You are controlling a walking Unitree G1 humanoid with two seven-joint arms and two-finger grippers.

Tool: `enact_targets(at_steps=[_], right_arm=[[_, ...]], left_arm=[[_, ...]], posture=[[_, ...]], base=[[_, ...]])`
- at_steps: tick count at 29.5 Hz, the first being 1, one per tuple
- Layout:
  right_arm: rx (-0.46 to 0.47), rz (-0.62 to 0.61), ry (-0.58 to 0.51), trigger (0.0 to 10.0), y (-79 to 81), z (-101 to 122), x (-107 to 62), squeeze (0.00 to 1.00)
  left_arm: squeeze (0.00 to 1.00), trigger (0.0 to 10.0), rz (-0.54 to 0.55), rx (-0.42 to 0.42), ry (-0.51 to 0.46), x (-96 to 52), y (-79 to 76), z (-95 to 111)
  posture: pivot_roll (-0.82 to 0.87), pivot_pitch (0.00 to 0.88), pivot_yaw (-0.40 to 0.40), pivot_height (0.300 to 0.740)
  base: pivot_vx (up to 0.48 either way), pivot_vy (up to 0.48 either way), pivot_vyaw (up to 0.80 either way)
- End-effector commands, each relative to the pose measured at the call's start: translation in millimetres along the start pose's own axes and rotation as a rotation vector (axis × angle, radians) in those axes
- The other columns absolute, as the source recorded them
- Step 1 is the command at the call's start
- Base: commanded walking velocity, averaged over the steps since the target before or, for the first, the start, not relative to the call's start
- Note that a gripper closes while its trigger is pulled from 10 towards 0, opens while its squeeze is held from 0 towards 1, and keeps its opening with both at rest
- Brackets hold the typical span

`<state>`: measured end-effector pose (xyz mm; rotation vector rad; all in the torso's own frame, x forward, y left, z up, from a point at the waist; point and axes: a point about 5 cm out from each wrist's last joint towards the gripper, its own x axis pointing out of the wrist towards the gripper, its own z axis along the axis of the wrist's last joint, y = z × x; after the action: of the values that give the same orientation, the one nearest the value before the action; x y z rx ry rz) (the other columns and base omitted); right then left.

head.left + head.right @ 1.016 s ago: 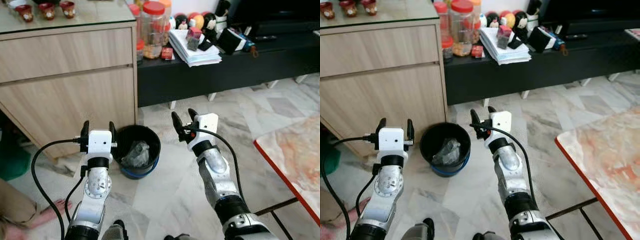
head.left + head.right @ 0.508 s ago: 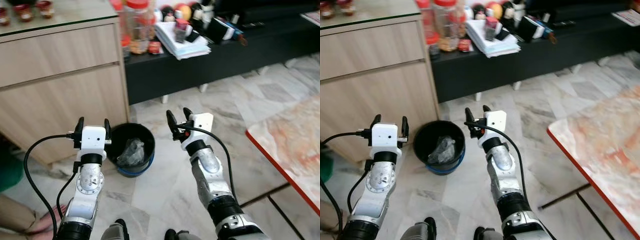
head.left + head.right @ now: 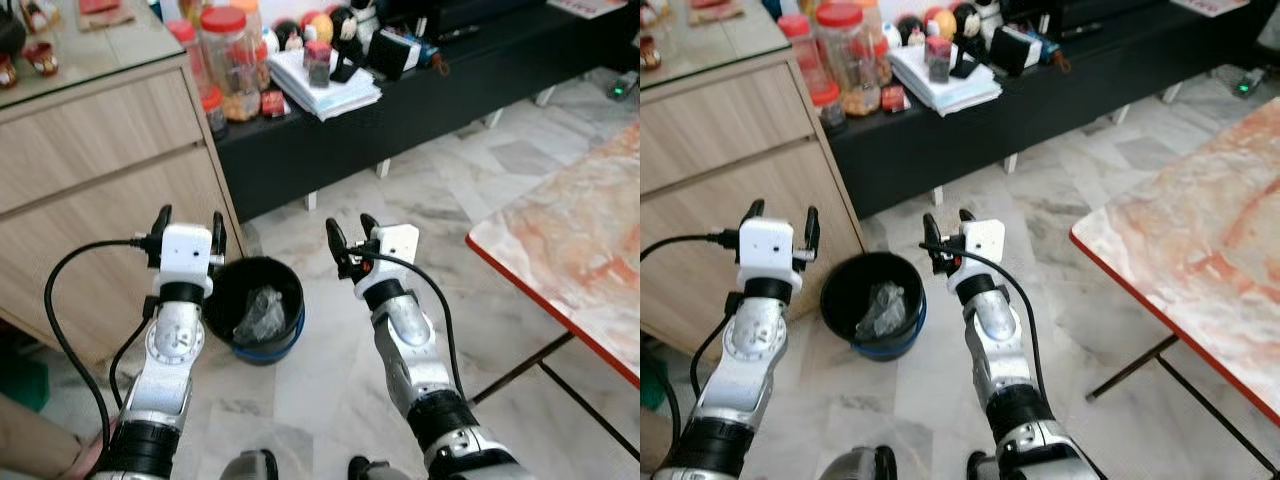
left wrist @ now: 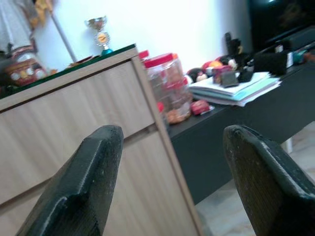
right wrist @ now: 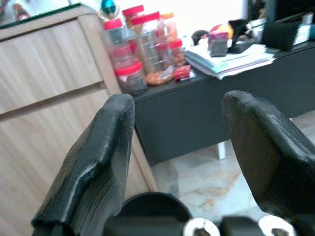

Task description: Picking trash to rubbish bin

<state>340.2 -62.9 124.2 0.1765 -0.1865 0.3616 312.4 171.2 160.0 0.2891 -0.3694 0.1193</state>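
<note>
Black rubbish bin (image 3: 255,310) on the marble floor (image 3: 330,370), just beside the corner of a light wooden cabinet (image 3: 100,190) and between the two raised arms. Inside the bin, a crumpled clear wrapper (image 3: 260,315) of trash lying against the dark wall; a blue band around the bin's base. Left pincer (image 3: 187,223) held up at the bin's left rim side, fingers apart and empty, pointing toward the cabinet front. Right pincer (image 3: 346,233) held up just to the right of the bin, fingers likewise apart with nothing between them, pointing toward a low black counter (image 3: 420,100). Seen along the left pincer's fingers (image 4: 83,187): the cabinet face, red-lidded jars (image 4: 167,83) and a stack of papers (image 4: 236,86). Seen along the right pincer's fingers (image 5: 96,162): the same jars and papers, with the bin's rim just below. On the black counter, red-lidded jars (image 3: 228,60) at the cabinet end, then the paper stack (image 3: 325,85) with a small dark cup on top, round colourful figures and a black box behind. On the cabinet's glass top, small red cups (image 3: 40,58). At the right, the corner of a marble-patterned counter (image 3: 570,250) with a red edge, on thin dark legs, well apart from the bin. Black cable (image 3: 60,330) looping from the left wrist down along the arm.
</note>
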Motion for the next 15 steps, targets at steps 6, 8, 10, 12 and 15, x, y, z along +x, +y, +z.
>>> enact_targets(at_steps=[6,8,10,12,15], right_arm=[[-0.015,0.000,-0.042,10.0,-4.1,12,2.7,0.00],[-0.010,-0.005,-0.047,10.0,-6.6,13,2.1,0.00],[-0.029,-0.011,-0.048,10.0,-14.1,15,-0.4,0.00],[-0.039,-0.024,-0.041,10.0,-18.7,15,-0.4,0.00],[-0.032,-0.046,-0.044,10.0,-23.8,19,2.5,0.00]], left_arm=[[0.00,10.0,-0.032,-0.021,0.006,-0.6,-21.2,0],[0.00,10.0,-0.037,-0.017,0.001,-0.3,-23.9,1],[0.00,10.0,-0.039,-0.018,0.007,-1.8,-30.5,0],[0.00,10.0,-0.036,-0.018,0.012,-2.6,-31.4,-2],[0.00,10.0,-0.013,-0.016,0.016,-2.1,-24.6,-4]], posture=[[0.08,0.079,-0.021,0.740],[0.08,0.080,-0.028,0.740],[0.07,0.097,-0.059,0.740],[0.07,0.099,-0.067,0.740],[0.06,0.107,-0.067,0.740]], base=[[0.000,0.000,-0.80],[0.000,0.000,-0.80],[0.000,0.000,-0.80],[0.000,0.000,-0.80],[0.000,0.000,-0.80]])
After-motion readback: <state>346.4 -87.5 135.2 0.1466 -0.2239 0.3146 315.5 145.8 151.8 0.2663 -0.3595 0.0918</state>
